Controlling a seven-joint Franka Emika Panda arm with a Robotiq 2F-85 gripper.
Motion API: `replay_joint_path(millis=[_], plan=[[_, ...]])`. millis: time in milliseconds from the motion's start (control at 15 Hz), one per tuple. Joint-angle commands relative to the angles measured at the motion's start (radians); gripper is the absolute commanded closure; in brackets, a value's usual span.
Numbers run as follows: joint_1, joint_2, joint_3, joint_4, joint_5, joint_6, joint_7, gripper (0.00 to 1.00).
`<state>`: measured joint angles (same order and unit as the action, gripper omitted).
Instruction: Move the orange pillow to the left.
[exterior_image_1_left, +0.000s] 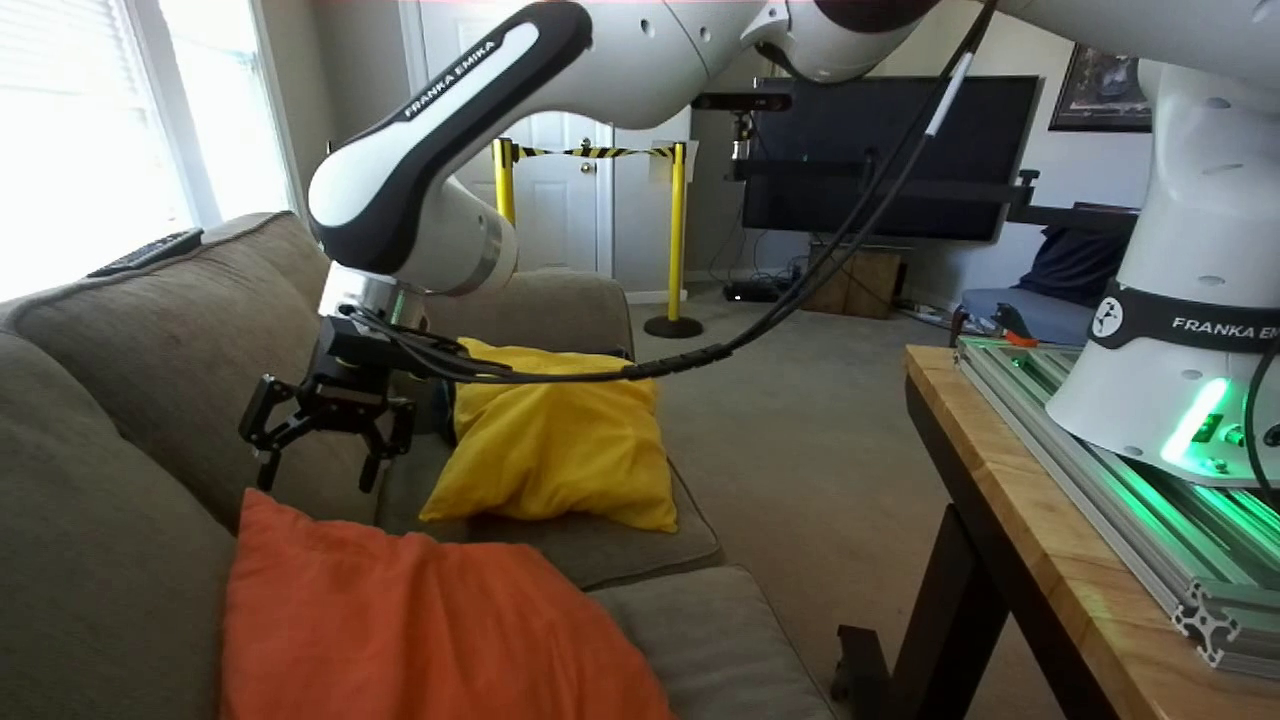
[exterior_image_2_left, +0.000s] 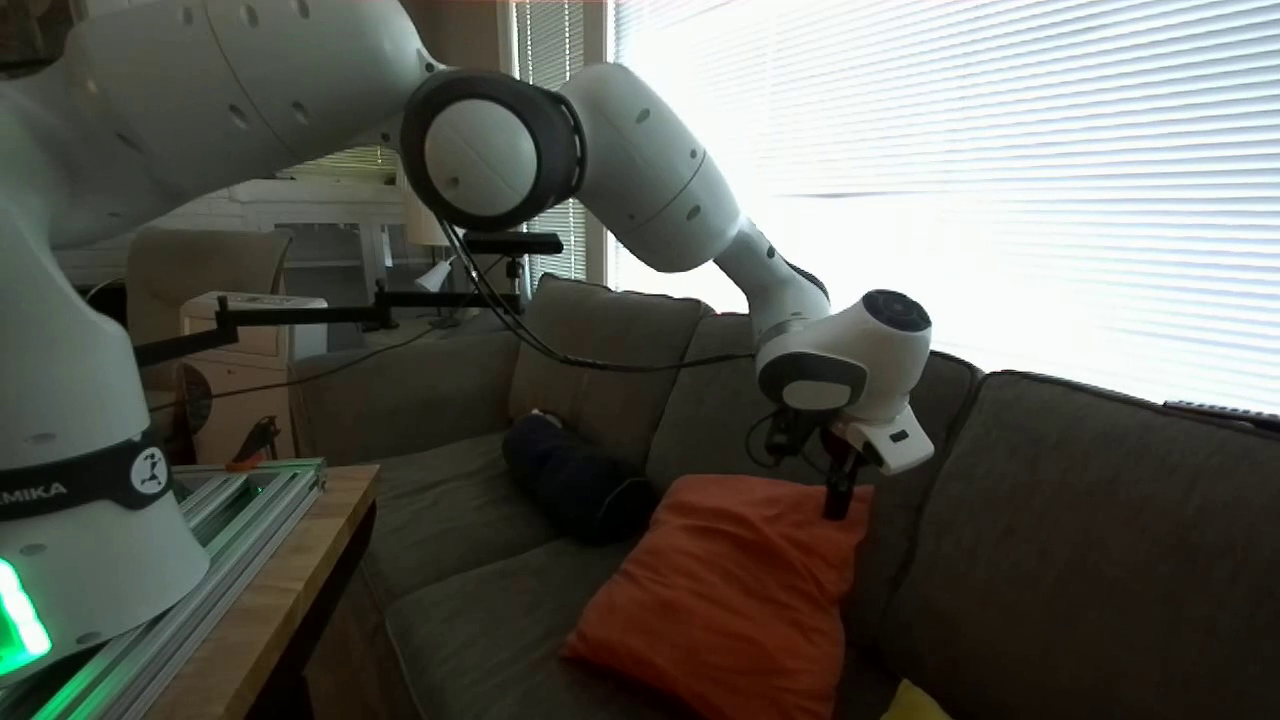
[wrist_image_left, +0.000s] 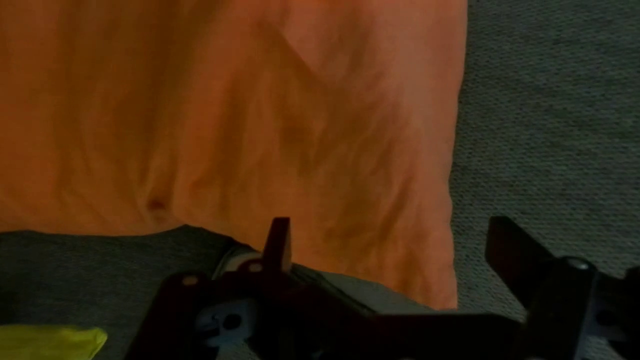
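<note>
Fingers (wrist_image_left: 515, 255) standing wide at corner of orange pillow (exterior_image_2_left: 730, 600), contact unclear. It's lying on couch (exterior_image_1_left: 710, 625) by backrest (exterior_image_2_left: 1080, 540), open seat showing toward front edge; yellow pillow (exterior_image_1_left: 565, 440) sitting nearby.

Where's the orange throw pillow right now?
In an exterior view, the orange throw pillow is on the sofa at the lower left, in front of the yellow throw pillow, one corner close to the open gripper.

In an exterior view, the white Panda arm (exterior_image_1_left: 645, 65), lettered FRANKA EMIKA, has black cables (exterior_image_1_left: 682, 363), a black Robotiq gripper (exterior_image_1_left: 319, 474) and, at three o'clock, a green light strip (exterior_image_1_left: 1196, 420).
</note>
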<state>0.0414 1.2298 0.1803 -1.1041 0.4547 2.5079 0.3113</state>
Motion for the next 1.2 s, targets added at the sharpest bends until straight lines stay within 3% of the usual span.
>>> replay_joint_path(millis=[0,133,200,267,600,867,933,1067,1133], plan=[[0.029,0.113,-0.037,0.177,-0.045,-0.106,0.082,0.0],[0.045,0.153,-0.069,0.233,-0.048,-0.159,0.099,0.0],[0.049,0.172,-0.082,0.262,-0.051,-0.181,0.101,0.25],[0.055,0.186,-0.096,0.283,-0.054,-0.202,0.109,0.26],[0.061,0.245,-0.133,0.372,-0.053,-0.274,0.116,0.64],[0.049,0.236,-0.106,0.365,-0.091,-0.294,0.148,0.91],[0.063,0.213,-0.131,0.336,-0.063,-0.295,0.143,0.98],[0.065,0.193,-0.132,0.32,-0.06,-0.291,0.147,1.0],[0.064,0.179,-0.129,0.315,-0.058,-0.288,0.144,0.68]])
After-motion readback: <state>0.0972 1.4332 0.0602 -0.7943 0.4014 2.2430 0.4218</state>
